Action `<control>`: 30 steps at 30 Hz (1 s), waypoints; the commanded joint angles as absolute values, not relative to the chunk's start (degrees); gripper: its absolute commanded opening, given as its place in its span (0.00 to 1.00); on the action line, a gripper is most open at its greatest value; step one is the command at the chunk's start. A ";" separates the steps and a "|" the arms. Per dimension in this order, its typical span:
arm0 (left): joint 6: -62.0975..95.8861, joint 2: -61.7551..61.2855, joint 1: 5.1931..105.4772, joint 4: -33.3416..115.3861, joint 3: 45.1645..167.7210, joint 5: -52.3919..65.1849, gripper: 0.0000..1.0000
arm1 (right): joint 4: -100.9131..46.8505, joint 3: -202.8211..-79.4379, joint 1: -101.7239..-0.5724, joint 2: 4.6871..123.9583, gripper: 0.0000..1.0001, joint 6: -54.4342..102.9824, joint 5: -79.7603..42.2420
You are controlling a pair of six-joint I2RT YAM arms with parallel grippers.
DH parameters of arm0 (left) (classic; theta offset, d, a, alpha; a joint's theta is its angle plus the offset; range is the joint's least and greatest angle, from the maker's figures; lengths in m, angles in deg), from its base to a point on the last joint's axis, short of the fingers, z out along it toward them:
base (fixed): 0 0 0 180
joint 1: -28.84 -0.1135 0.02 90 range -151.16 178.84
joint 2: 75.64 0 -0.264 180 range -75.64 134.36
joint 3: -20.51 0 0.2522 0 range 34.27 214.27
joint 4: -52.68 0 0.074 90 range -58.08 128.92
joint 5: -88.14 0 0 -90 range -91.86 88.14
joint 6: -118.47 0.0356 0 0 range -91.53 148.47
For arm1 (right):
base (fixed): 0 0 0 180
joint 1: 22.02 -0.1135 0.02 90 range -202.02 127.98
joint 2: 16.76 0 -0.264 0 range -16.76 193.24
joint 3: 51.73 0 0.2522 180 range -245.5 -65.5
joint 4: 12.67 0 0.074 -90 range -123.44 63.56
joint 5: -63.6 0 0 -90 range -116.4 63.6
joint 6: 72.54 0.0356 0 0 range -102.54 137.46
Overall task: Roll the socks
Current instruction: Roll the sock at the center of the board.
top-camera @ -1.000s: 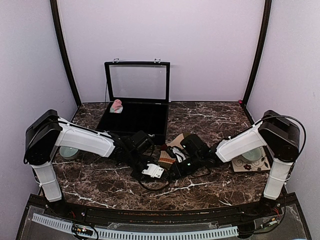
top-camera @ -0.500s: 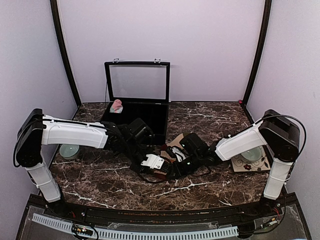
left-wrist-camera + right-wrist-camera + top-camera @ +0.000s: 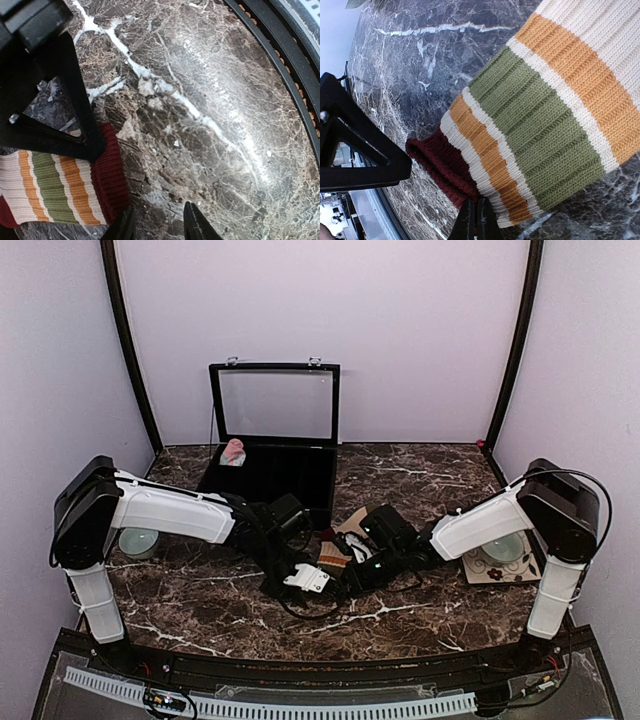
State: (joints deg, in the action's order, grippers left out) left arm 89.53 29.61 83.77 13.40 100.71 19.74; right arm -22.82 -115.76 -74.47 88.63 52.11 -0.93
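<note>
1. Since half a second ago, my left arm has drawn back, and my left fingers [image 3: 190, 222] have slid a little toward 6 o'clock. The right arm has hardly shifted.
2. Those left fingers stand apart with bare marble between them and nothing in their hold. One tip sits just beside the sock's maroon cuff.
3. My right fingers [image 3: 477, 220] are pressed fully together. Their tips touch the edge of the striped sock [image 3: 540, 120] where the cuff meets the first orange band. Whether any fabric is pinched, I cannot tell.
4. That sock, cream with orange and olive bands, lies at the middle of the desk [image 3: 200, 610] between my two wrists.
5. The pink sock [image 3: 234, 452] sits well apart at 11 o'clock. It is in the back left corner of the open black case [image 3: 270, 475], whose glass lid [image 3: 277, 405] stands upright.
6. A pale bowl [image 3: 137, 542] rests at 9 o'clock beside my left arm, and a patterned mat [image 3: 480, 570] lies at 3 o'clock beside my right arm.
</note>
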 commanded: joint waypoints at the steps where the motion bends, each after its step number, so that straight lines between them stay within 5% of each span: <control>1: 90.25 31.21 84.03 14.26 102.64 19.01 0.35 | -28.98 -114.98 -73.92 91.20 0.00 52.62 -3.03; 30: 88.55 31.47 83.37 18.46 101.82 18.61 0.31 | -27.45 -113.12 -73.44 90.12 0.00 53.33 -1.97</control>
State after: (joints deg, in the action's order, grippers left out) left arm 88.81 30.57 83.75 16.77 101.95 20.09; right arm -22.16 -115.45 -74.07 88.73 52.81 -0.03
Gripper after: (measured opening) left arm 0.317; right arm 0.007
